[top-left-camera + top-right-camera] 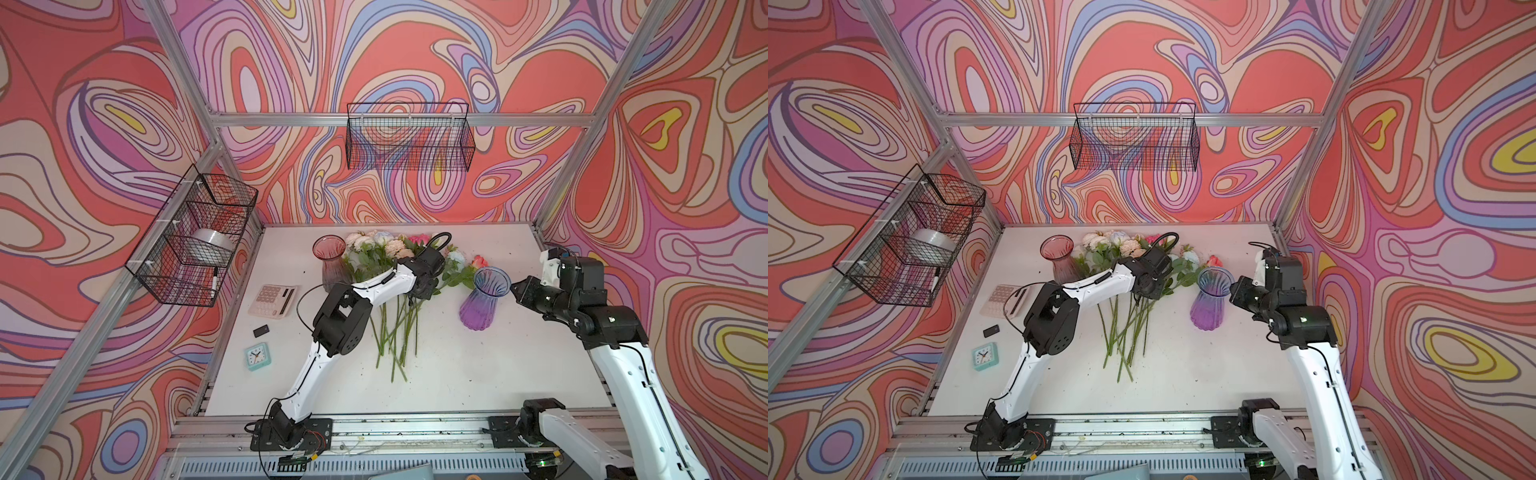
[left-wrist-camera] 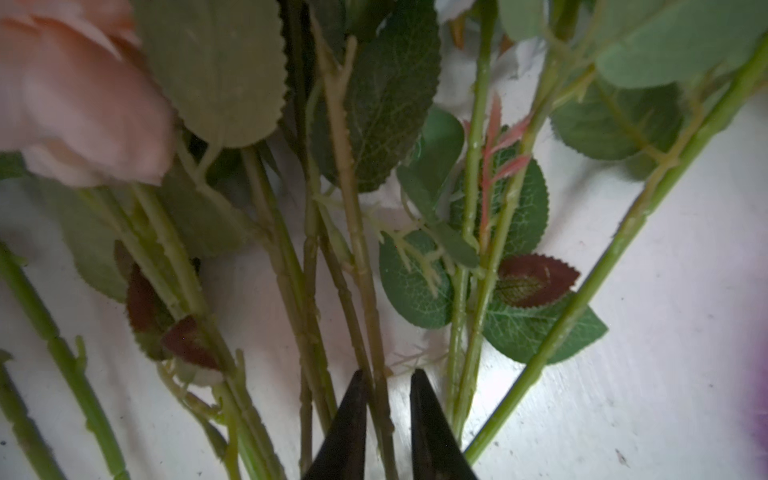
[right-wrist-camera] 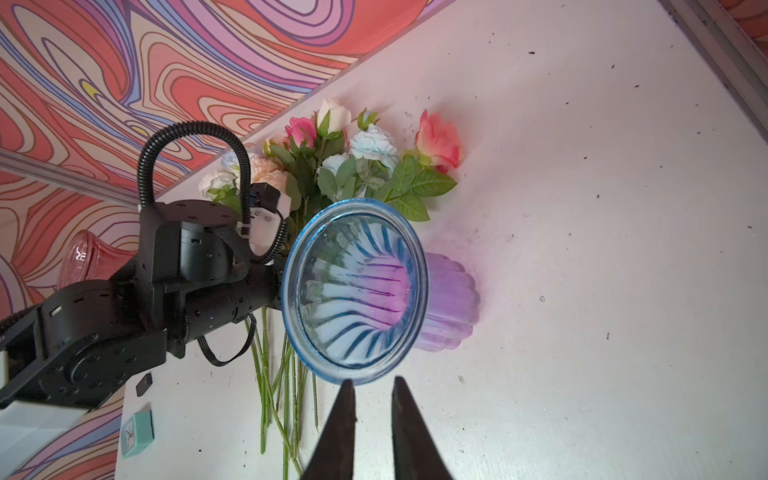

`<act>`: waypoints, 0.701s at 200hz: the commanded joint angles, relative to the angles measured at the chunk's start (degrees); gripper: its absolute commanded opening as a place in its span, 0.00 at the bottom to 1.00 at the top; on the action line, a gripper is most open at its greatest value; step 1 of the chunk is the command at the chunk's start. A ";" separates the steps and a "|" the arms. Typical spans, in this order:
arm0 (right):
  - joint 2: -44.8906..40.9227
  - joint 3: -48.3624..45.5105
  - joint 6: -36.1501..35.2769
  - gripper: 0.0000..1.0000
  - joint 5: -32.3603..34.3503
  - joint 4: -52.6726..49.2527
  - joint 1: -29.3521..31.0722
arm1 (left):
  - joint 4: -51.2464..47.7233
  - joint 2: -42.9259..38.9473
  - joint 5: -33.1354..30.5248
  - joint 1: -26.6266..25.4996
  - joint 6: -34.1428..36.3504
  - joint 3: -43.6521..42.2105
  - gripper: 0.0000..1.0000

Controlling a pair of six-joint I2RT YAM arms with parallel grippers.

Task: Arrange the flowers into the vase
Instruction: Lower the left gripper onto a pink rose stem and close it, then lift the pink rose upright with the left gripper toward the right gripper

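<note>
Your left fingers [image 2: 345,428] are straddling one stem [image 2: 361,266], narrowly apart, not pinching yet. Flowers [image 1: 386,253] are lying on the desk [image 1: 498,374], stems trailing toward its near edge. Right fingers [image 3: 336,432], slightly apart, empty, are facing the purple vase [image 3: 449,299].

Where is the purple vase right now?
In both top views, the purple vase stands upright right of the flowers, just ahead of the right end effector.

vases: two, pink [image 1: 328,266] and purple [image 1: 478,309]
flowers [image 1: 392,248]: about ten blooms; overlap hides the exact count
baskets: two, back [image 1: 409,141] and side [image 1: 178,286]
calculator [image 1: 273,300]: one
clock [image 1: 257,356]: one
tape roll [image 1: 210,243]: one
marker [image 1: 214,282]: one
black block [image 1: 261,331]: one
arms: two, left [image 1: 386,282] and right [image 1: 623,382]
</note>
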 commanded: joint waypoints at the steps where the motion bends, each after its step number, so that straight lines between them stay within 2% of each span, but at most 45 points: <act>1: -0.63 -0.16 0.37 0.17 -0.24 0.58 0.00 | -3.31 -0.05 1.63 0.38 0.86 0.82 0.10; 30: -0.38 0.47 0.83 0.17 -0.60 0.67 0.00 | -3.20 -4.68 3.34 0.38 -0.27 -0.25 0.05; 102: 0.33 1.17 1.80 0.17 -1.78 1.88 -0.01 | -2.58 -16.99 5.44 0.55 -0.83 -2.71 0.08; 128: 0.45 1.00 1.80 0.18 -4.33 3.63 0.00 | 0.34 -21.01 8.06 1.23 -0.63 -5.65 0.05; 140: 0.14 1.21 1.54 0.21 -6.81 4.83 0.00 | 3.96 -23.94 11.31 1.58 0.16 -8.84 0.05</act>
